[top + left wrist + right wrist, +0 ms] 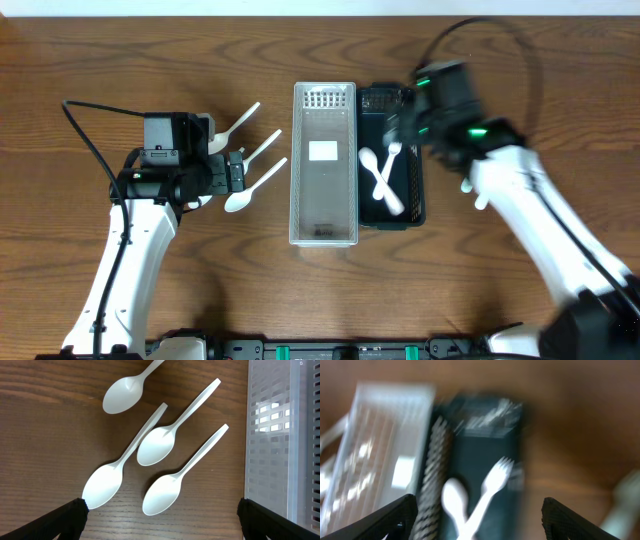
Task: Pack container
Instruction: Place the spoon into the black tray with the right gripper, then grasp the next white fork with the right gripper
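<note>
Several white plastic spoons (157,445) lie on the wood table left of a clear slotted tray (324,205); they also show in the overhead view (254,186). My left gripper (236,172) is open and empty just above them, its fingers (161,509) either side of the nearest spoon bowls. A black container (415,205) right of the clear tray holds a white spoon (372,165) and a white fork (390,160), crossed. My right gripper (405,122) is open and empty above the black container (470,455); its view is blurred.
The clear tray (280,435) fills the right edge of the left wrist view. A small white object (468,186) lies on the table beside the right arm. Cables run behind both arms.
</note>
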